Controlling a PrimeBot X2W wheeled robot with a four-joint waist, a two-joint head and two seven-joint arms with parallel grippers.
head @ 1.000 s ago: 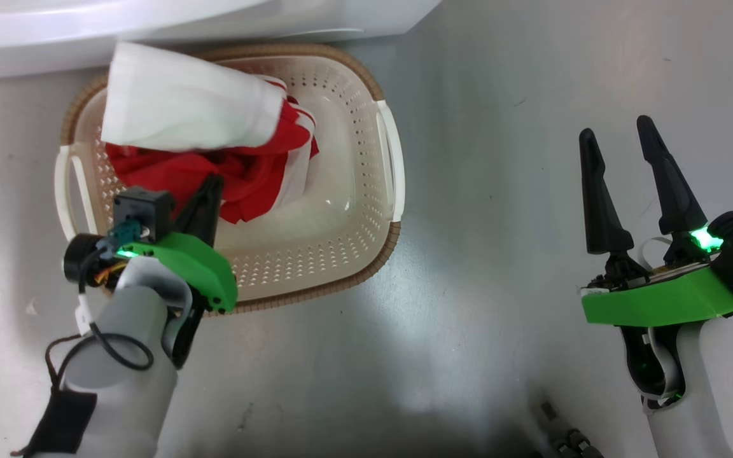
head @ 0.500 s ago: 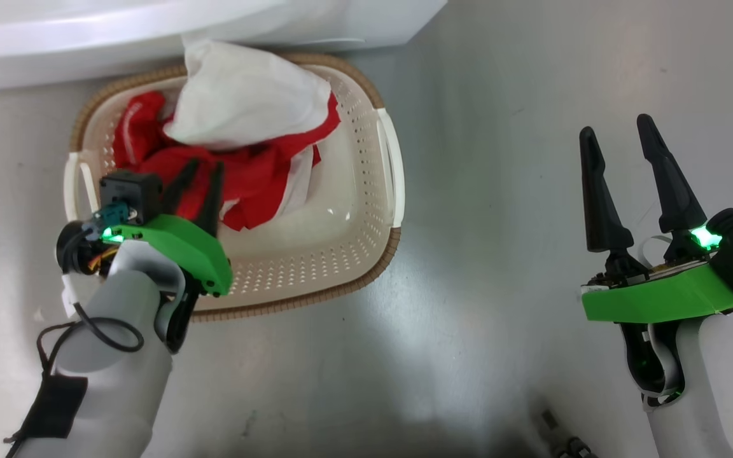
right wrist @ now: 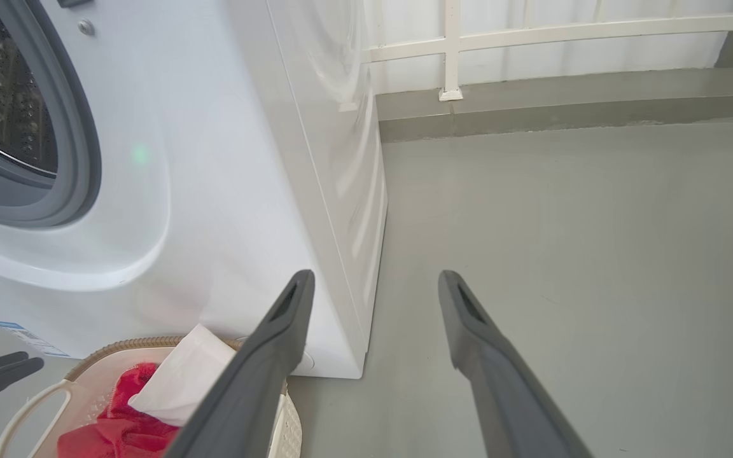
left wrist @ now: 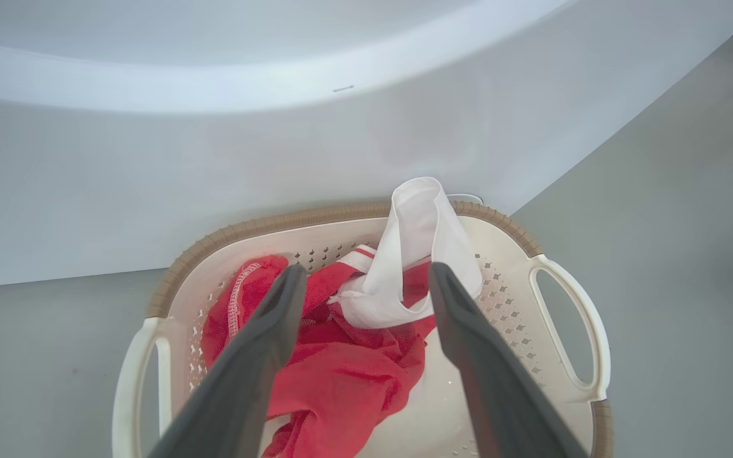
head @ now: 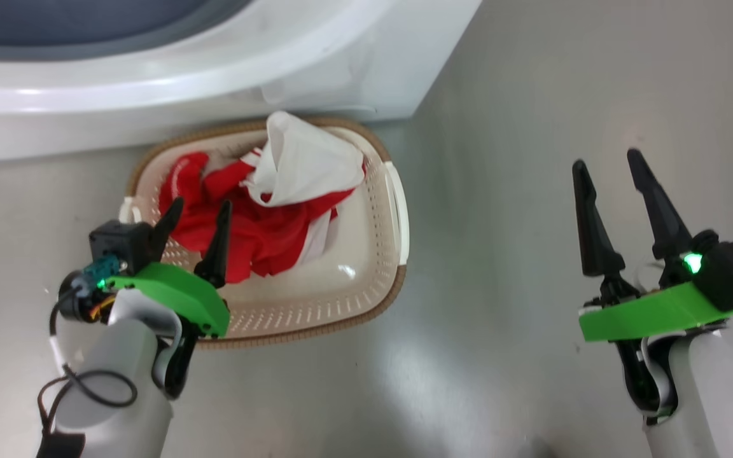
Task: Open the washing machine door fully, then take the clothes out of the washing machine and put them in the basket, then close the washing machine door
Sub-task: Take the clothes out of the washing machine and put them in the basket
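The cream basket [head: 397, 210] stands on the floor against the front of the white washing machine [head: 214, 83]. The clothes lie in it: red garments [head: 258, 235] with a white garment [head: 306, 165] draped on top. My left gripper [head: 201, 205] hangs open over the basket's near left part, holding nothing; in the left wrist view its fingers straddle the red cloth [left wrist: 341, 375] and white cloth [left wrist: 417, 254]. My right gripper [head: 606, 161] is open and empty over bare floor, to the right of the basket. The steel drum [right wrist: 4, 95] shows behind the gasket [right wrist: 80, 159]. The washing machine door is out of view.
Grey floor [head: 500, 254] stretches to the right of the basket and the machine. A low kerb and a white railing [right wrist: 532, 38] close off the far side. A small blue label [right wrist: 23, 337] sits low on the machine's front.
My left gripper went from shut to wide open and let go of the clothes; the white garment settled onto the red ones in the basket. The head view shifted, showing more of the machine.
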